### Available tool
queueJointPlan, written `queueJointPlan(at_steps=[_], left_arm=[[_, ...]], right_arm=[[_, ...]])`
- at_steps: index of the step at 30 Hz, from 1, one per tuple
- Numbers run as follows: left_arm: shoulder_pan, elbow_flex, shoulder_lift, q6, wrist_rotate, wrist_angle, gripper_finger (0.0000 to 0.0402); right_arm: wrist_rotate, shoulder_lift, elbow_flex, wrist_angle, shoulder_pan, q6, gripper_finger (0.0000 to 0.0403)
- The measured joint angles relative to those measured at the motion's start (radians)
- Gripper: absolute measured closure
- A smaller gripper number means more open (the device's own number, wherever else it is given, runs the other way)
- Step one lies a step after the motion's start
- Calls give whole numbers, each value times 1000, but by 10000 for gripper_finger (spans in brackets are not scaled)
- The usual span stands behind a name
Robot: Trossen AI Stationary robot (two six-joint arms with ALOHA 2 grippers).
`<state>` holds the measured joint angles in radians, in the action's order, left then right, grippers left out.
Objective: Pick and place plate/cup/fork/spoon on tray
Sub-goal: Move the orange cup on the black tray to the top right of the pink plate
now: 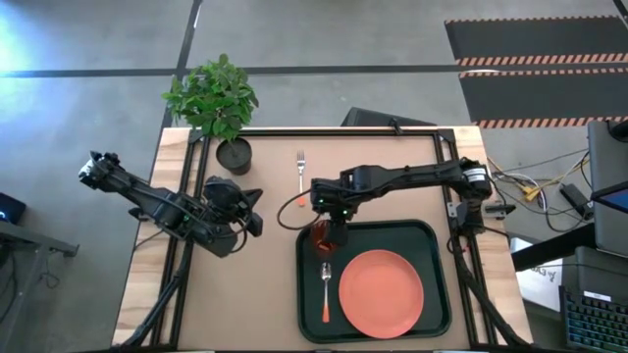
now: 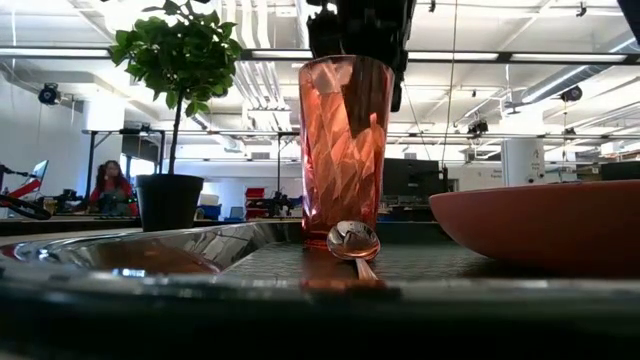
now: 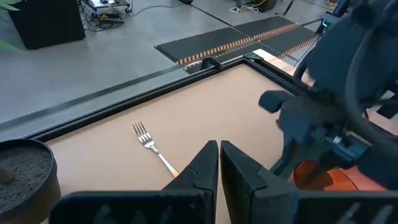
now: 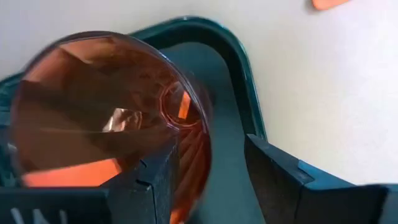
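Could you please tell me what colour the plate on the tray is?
The plate is coral-orange, plain and unpatterned; the high view shows it best.

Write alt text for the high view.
The right gripper holds its fingers open around the cup at the tray's corner, where the plate and spoon lie. The fork lies on the table; the left gripper, shut, waits beside it.

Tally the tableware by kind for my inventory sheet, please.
Plate: 1
Cup: 1
Fork: 1
Spoon: 1
Tray: 1
Total: 5
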<state>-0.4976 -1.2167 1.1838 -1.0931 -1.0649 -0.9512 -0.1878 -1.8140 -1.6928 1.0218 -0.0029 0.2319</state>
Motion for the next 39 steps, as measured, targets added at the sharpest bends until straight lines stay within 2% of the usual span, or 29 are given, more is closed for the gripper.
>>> queueJointPlan(at_steps=[2, 4, 8, 9, 13, 17, 22, 24, 29, 39], left_arm=[[0, 0, 0, 0, 0, 0, 402], [-1, 0, 1, 0, 0, 1, 402], [-1, 0, 2, 0, 4, 1, 402], [-1, 0, 2, 0, 5, 1, 402], [0, 0, 2, 1, 7, 0, 402], [0, 1, 5, 1, 7, 0, 402], [0, 15, 5, 1, 8, 0, 402], [0, 18, 5, 1, 8, 1, 402], [0, 30, 5, 0, 8, 0, 402], [0, 32, 5, -1, 13, 0, 402]], right_arm=[[0, -14, -2, 1, 0, -4, 246], [0, -21, -4, 0, 0, -4, 274], [7, -14, -4, -3, 0, -2, 371], [15, -7, -4, -5, -1, 4, 381], [84, 22, -37, 34, -2, 24, 393], [212, 78, -117, 230, -2, 75, 394], [254, 165, -206, 532, 1, 211, 394], [285, 213, -203, 555, 13, 285, 394], [296, 354, -84, 553, 56, 457, 394], [286, 623, 350, 543, 163, 786, 395]])
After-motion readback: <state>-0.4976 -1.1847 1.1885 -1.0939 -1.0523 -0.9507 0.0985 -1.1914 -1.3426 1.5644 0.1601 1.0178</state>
